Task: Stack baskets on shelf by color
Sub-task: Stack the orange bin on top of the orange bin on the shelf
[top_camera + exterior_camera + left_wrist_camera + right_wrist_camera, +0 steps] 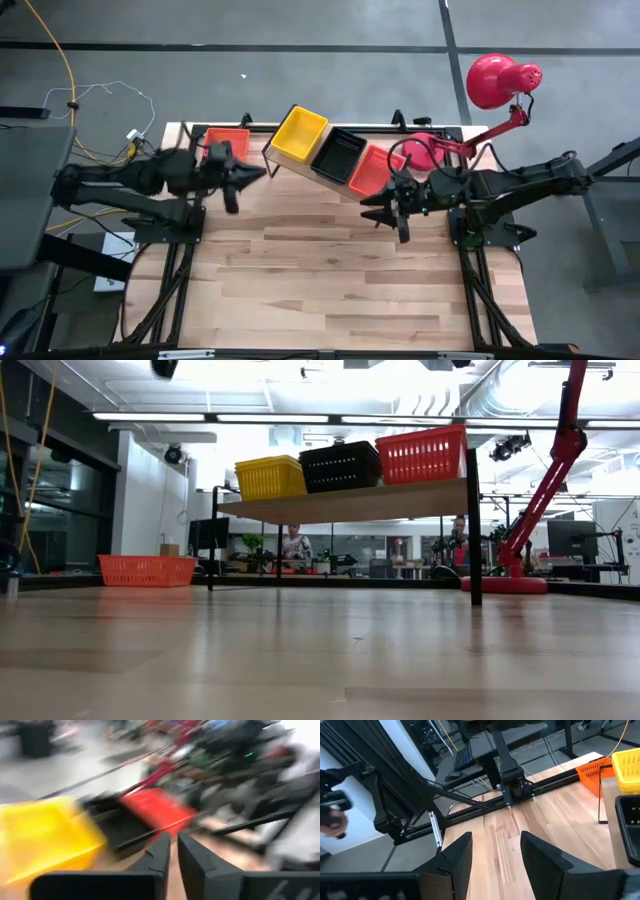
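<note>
Near edge of the table bare planks; both grippers hang over the middle strip, empty-handed; the left gripper sits toward the table's left edge, fingers pressed almost together with only a sliver between them; the right gripper sits toward the right edge, fingers partly open with nothing between them. Farther back, the shelf stands along the table's far edge, angled in the overhead view; on its board, in a row, a yellow basket at the left end, a black basket in the middle, a red basket at the right end, each touching its neighbour. One more orange basket rests on the tabletop at the far left corner, apart from the shelf. A red lamp rises off the far right corner. No brand, label or writing can be read anywhere.
</note>
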Action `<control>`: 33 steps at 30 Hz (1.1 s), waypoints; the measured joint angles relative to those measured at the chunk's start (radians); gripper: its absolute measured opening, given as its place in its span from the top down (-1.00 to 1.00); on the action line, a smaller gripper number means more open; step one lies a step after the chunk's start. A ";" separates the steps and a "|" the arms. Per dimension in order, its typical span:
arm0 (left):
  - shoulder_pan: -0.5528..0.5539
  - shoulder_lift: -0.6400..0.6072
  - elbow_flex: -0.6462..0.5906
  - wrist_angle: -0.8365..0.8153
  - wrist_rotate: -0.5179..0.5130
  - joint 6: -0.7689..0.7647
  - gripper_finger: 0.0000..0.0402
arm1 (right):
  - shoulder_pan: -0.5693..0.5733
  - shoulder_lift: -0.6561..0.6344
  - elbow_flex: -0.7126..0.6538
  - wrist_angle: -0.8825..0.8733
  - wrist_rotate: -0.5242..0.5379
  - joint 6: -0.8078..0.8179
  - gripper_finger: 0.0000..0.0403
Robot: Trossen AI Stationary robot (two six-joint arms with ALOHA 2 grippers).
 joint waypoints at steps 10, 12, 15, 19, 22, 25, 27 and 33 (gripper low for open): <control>0.545 0.126 0.065 -0.601 0.145 0.068 0.30 | 0.000 0.000 0.003 -0.002 0.043 0.026 0.24; 0.621 0.174 0.027 -0.609 0.213 0.140 0.19 | 0.000 0.000 0.003 -0.002 0.043 0.026 0.24; 0.694 0.242 -0.023 -0.602 0.251 0.258 0.06 | 0.000 0.000 0.003 -0.002 0.043 0.048 0.24; 0.748 0.326 -0.051 -0.594 0.202 0.390 -0.06 | 0.000 0.000 0.003 -0.002 0.043 0.071 0.24; 0.773 0.379 -0.051 -0.571 0.125 0.468 -0.08 | 0.000 0.000 0.004 -0.002 0.058 0.070 0.24; 0.794 0.436 -0.051 -0.538 0.084 0.532 -0.08 | 0.000 0.000 0.004 -0.003 0.089 0.070 0.24; 0.809 0.481 -0.051 -0.538 0.082 0.564 -0.08 | 0.000 0.000 0.004 -0.003 0.104 0.069 0.24; 0.832 0.610 -0.051 -0.520 0.026 0.636 -0.08 | 0.000 0.000 0.004 -0.003 0.107 0.073 0.24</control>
